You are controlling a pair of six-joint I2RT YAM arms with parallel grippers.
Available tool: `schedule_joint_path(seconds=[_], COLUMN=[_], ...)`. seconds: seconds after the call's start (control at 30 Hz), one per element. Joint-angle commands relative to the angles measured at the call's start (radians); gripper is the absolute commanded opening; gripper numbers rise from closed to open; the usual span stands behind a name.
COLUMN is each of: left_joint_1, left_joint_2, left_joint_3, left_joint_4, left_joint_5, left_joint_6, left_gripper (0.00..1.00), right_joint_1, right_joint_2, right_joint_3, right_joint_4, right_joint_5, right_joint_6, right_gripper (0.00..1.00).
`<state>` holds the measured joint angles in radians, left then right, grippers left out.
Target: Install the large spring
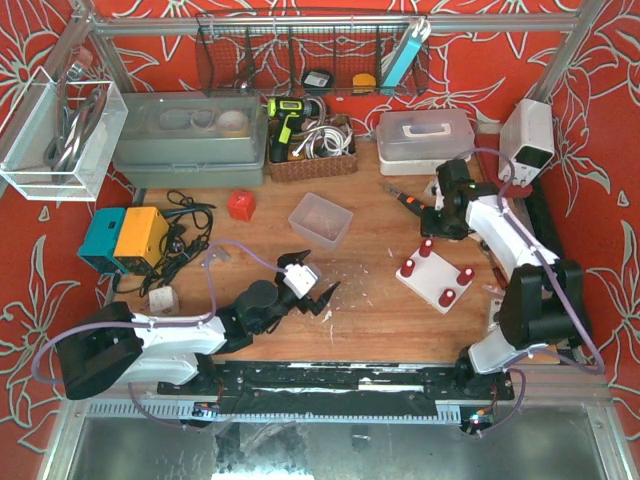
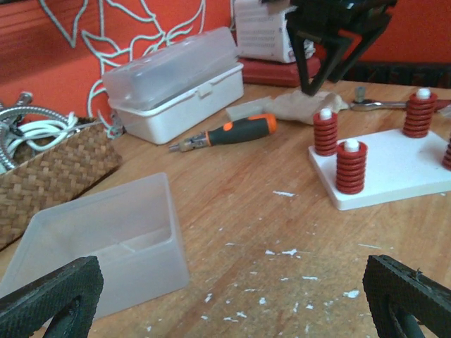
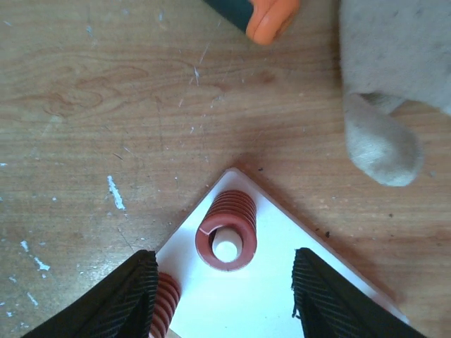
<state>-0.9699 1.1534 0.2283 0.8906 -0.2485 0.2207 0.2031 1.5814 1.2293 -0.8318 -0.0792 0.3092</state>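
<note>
Left side: left gripper [image 1: 312, 280] spread wide, nothing held, well above table [image 1: 370, 320]. Just beyond: clear plastic box [image 1: 320, 220]. Right of centre: white plate [image 1: 437, 275], red springs on all four posts. Large spring [image 3: 227, 229] seated over far-corner post. Right gripper [image 3: 222, 271] parted, empty, above that spring, fingers [image 3: 134, 296] flanking it, no contact visible.
</note>
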Motion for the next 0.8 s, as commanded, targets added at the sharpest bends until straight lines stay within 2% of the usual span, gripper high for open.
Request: schedule_joint_path(seconds=[0.0, 0.13, 0.2, 0.3, 0.47, 0.53, 0.63, 0.77], left_joint_1=[-0.005, 0.037, 0.092, 0.225, 0.452, 0.520, 0.619, 0.697], left_joint_2=[0.009, 0.017, 0.018, 0.010, -0.002, 0.015, 0.048, 0.119], left_joint_3=[0.077, 0.154, 0.177, 0.188, 0.122, 0.102, 0.059, -0.023], left_joint_4=[-0.094, -0.193, -0.205, -0.214, -0.145, -0.136, -0.087, 0.077], left_joint_5=[-0.126, -0.217, -0.213, -0.195, -0.146, -0.143, -0.109, -0.068], left_joint_6=[-0.016, -0.059, -0.069, -0.103, -0.130, -0.120, -0.128, -0.100], left_gripper=[1.00, 1.00, 1.00, 1.00, 1.00, 1.00, 1.00, 1.00], right_joint_1=[-0.005, -0.005, -0.006, -0.006, -0.005, -0.005, -0.005, -0.007], right_joint_2=[-0.134, -0.277, -0.364, -0.479, -0.579, -0.575, -0.509, -0.376], right_joint_3=[0.040, -0.015, -0.109, -0.270, -0.588, -0.690, -0.755, -0.791], right_joint_4=[0.021, 0.154, 0.294, 0.565, 1.034, 1.166, 1.243, 1.337], right_joint_5=[0.071, 0.184, 0.269, 0.382, 0.449, 0.468, 0.443, 0.385], right_joint_6=[0.018, 0.013, -0.027, -0.131, -0.335, -0.392, -0.445, -0.470], right_gripper=[0.59, 0.77, 0.87, 0.97, 0.99, 0.99, 0.99, 0.99])
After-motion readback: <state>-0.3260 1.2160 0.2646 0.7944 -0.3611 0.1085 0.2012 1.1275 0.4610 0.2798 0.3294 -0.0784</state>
